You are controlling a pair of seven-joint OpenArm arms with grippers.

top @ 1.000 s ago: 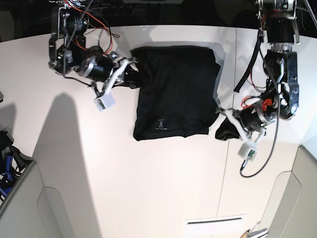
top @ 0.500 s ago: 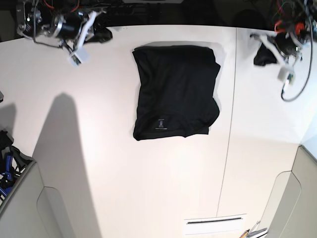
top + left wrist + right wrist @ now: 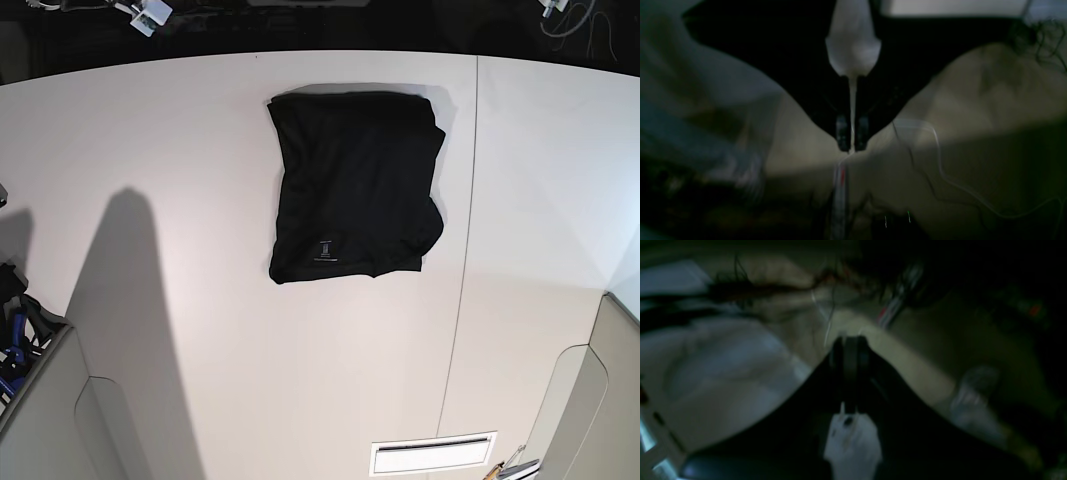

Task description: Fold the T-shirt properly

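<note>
The black T-shirt (image 3: 355, 185) lies folded into a rough rectangle on the white table (image 3: 200, 330), its small pale label mark toward the near edge. Neither gripper touches it. In the base view only scraps of the arms show at the top edge, far from the cloth. My left gripper (image 3: 852, 138) appears in the blurred left wrist view with its dark fingertips pressed together and nothing between them. In the dim right wrist view my right gripper (image 3: 850, 350) is likewise shut and empty. The T-shirt does not appear in either wrist view.
A seam (image 3: 462, 270) runs down the table just right of the shirt. Grey bin walls stand at the lower left (image 3: 50, 410) and lower right (image 3: 590, 400). A white slotted plate (image 3: 432, 455) lies near the front edge.
Both arms have pulled back from the shirt's sides to the far edge and nearly out of the base view. The T-shirt lies as before.
</note>
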